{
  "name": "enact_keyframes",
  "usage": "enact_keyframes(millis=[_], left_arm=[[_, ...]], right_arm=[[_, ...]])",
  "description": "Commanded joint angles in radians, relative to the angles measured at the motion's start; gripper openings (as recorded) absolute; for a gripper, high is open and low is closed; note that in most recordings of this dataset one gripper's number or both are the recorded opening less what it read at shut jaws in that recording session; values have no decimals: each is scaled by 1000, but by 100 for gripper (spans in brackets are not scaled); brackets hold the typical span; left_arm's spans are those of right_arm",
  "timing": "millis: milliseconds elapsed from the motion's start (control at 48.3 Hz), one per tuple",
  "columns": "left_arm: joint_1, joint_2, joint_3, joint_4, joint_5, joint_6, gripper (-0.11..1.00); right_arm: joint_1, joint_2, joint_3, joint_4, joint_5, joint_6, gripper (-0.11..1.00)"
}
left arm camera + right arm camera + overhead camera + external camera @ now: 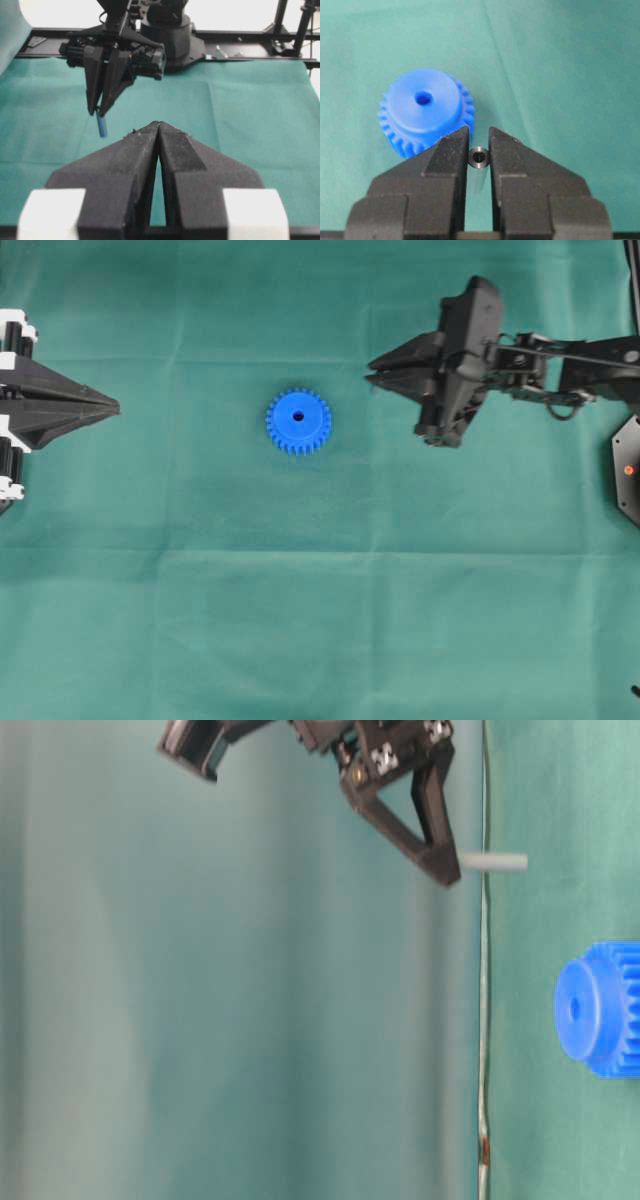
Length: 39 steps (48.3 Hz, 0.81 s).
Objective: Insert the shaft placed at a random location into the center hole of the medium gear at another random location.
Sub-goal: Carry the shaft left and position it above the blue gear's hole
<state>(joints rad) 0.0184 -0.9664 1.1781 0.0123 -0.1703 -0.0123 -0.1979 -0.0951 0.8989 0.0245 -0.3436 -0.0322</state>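
The blue medium gear (298, 421) lies flat on the green cloth, hub up, with its center hole (298, 416) open. It also shows in the right wrist view (426, 112) with the center hole (423, 98), and in the table-level view (600, 1008). My right gripper (479, 142) is shut on the shaft (479, 157), a small grey pin seen end-on. The shaft (493, 862) sticks out past the fingertips toward the cloth, above the table and to the right of the gear in the overhead view. My left gripper (115, 406) is shut and empty at the far left.
A black unit with a red light (628, 470) sits at the overhead view's right edge. The right arm's base and a black frame (240, 47) stand at the far end of the cloth. Green cloth (320, 620) covers the table.
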Motion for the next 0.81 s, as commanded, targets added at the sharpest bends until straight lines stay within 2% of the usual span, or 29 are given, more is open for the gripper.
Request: enact_keyframes(millis=[0, 435, 787], left_arm=[[3, 9, -25, 3, 2, -2, 0], [5, 6, -25, 3, 5, -2, 0], [5, 9, -23, 3, 5, -2, 0]], right_arm=[[18, 15, -63, 14, 9, -2, 12], [80, 143, -244, 15, 49, -2, 12], [84, 181, -282, 15, 52, -2, 12]])
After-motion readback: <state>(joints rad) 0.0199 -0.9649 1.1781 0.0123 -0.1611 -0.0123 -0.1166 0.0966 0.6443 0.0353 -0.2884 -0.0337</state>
